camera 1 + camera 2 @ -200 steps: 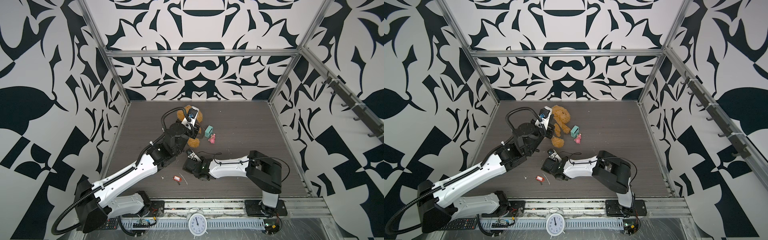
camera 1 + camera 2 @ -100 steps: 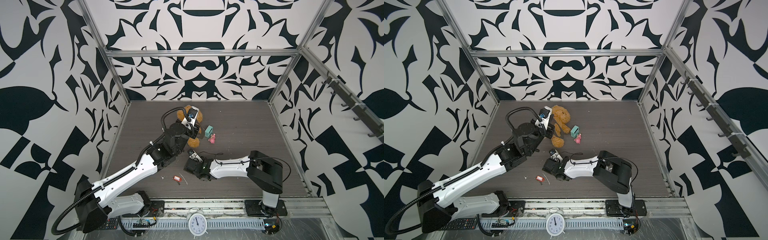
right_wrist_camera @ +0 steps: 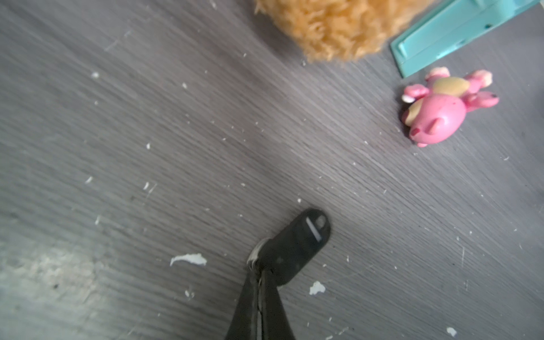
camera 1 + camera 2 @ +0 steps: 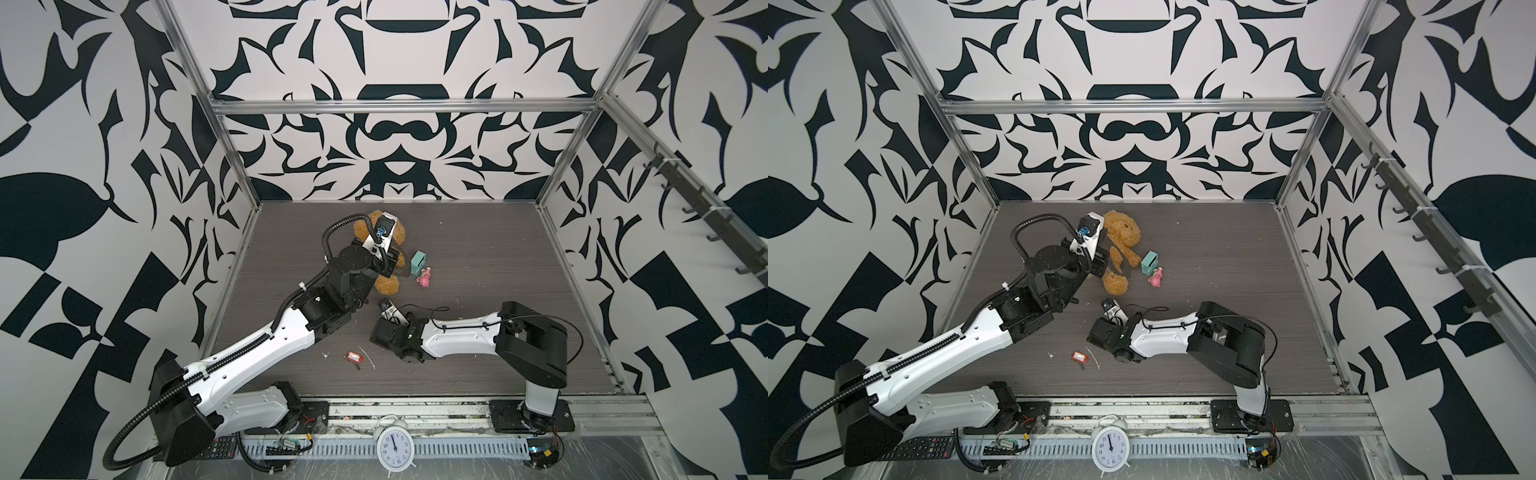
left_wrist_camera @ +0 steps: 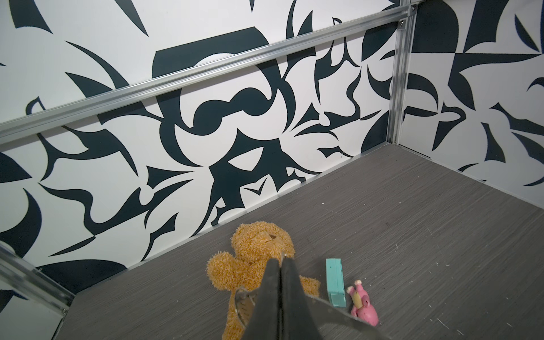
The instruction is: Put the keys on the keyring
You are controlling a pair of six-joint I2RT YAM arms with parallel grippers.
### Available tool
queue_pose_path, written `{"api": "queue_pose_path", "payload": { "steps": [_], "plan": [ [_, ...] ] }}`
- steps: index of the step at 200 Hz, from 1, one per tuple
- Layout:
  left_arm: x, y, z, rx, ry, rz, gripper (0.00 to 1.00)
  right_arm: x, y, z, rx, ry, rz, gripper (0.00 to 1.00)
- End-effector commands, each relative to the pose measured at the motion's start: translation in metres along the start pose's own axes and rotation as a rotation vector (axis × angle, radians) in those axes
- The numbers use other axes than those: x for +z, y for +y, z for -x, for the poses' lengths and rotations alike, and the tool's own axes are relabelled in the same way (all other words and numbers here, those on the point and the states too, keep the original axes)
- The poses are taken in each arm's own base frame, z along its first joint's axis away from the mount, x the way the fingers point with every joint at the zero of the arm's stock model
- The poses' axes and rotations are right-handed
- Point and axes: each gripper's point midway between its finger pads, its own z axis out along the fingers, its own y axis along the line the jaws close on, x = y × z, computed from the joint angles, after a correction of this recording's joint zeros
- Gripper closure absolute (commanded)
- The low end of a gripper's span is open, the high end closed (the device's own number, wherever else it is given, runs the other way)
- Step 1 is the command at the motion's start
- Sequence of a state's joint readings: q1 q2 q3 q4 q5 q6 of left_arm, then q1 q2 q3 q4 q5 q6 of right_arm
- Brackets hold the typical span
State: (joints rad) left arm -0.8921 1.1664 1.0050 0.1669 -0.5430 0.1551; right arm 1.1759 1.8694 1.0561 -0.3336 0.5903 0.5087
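Grey wood-grain tabletop [image 3: 147, 147] carries the black oblong fob [image 3: 297, 244], and the right gripper [image 3: 259, 276] is pinching the thin silver metal ring [image 3: 255, 254] at its end. The red plastic tag [image 4: 354, 356] lies near. The left gripper [image 5: 281, 263], pressed together, hangs above the brown plush bear [image 5: 259, 244].

Fingers [image 5: 272, 291] pressed together — teddy bear [image 5: 256, 250], teal box [image 5: 335, 282], pink toy [image 5: 363, 306] beyond.
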Motion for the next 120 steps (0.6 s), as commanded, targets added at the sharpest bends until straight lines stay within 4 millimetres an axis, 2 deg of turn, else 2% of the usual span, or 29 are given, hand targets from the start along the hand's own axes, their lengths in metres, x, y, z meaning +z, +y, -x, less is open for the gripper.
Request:
{"api": "queue_pose_path", "payload": {
  "steps": [1, 18, 80, 120],
  "plan": [
    [-0.003, 0.008, 0.013, -0.022, -0.04, 0.023, 1.0, -0.009, -0.007, 0.009, 0.062, -0.021, 0.022, 0.97],
    [-0.004, 0.008, 0.012, -0.022, -0.04, 0.023, 1.0, -0.011, -0.011, 0.011, 0.087, -0.028, 0.031, 1.0],
    [-0.003, 0.007, 0.012, -0.02, -0.041, 0.02, 1.0, -0.028, -0.021, 0.023, 0.21, -0.099, 0.182, 1.0],
    [-0.004, 0.007, 0.013, -0.02, -0.042, 0.017, 1.0, -0.031, -0.034, 0.02, 0.292, -0.134, 0.265, 1.0]
  ]
}}
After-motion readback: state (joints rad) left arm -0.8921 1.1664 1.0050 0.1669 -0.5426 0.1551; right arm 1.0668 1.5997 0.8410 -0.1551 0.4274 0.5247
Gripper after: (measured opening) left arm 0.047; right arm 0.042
